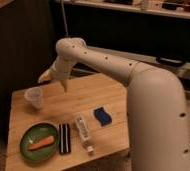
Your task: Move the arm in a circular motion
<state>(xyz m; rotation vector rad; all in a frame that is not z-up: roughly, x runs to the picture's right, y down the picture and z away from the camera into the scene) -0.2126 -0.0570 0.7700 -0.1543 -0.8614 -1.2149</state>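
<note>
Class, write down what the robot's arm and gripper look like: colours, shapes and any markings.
The arm is glossy white, built of thick rounded tube segments, widest nearest the camera, with small dark dots along it. It narrows to a beige gripper, which is above the table near the cup. No cables or lettering show.

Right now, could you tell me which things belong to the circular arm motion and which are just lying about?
Job: arm; end effector, above the table near the cup.
Lying about: cup, plate with carrot, black bar, white tube, blue sponge.
</note>
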